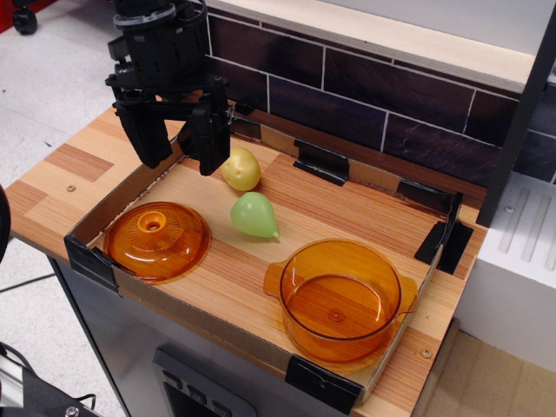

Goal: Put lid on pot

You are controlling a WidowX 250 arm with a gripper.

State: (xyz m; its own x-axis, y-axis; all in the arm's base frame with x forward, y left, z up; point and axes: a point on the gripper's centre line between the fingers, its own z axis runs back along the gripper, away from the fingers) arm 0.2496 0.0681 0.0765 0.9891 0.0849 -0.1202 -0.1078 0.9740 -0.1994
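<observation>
Amber glass lid (156, 240) lies dome-up, knob on top, at the left end of the wooden surface (347, 204), close against the low cardboard wall (113, 204) on that side. Nothing touches it. The pot (340, 300), of matching amber glass, stands upright and uncovered at the right front of the surface, well apart from the lid, its two tab handles showing at the rim. Its interior appears empty.

Between the two, nearer the back, lie a green pear (254, 215) and, just behind it, a yellow fruit (241, 168); both sit clear of lid and pot.

The claw (178, 148) hangs above the back left corner, behind the lid and beside the yellow fruit. Its two dark fingers are spread with open space between them; they grip nothing.

Assessment: the task stands at its opening step, the approach to the lid; no lift is made. The next move calls for bringing the claw forward and down over the knob, closing on it, then carrying the lid rightward past the green pear and centring it on the pot rim.
</observation>
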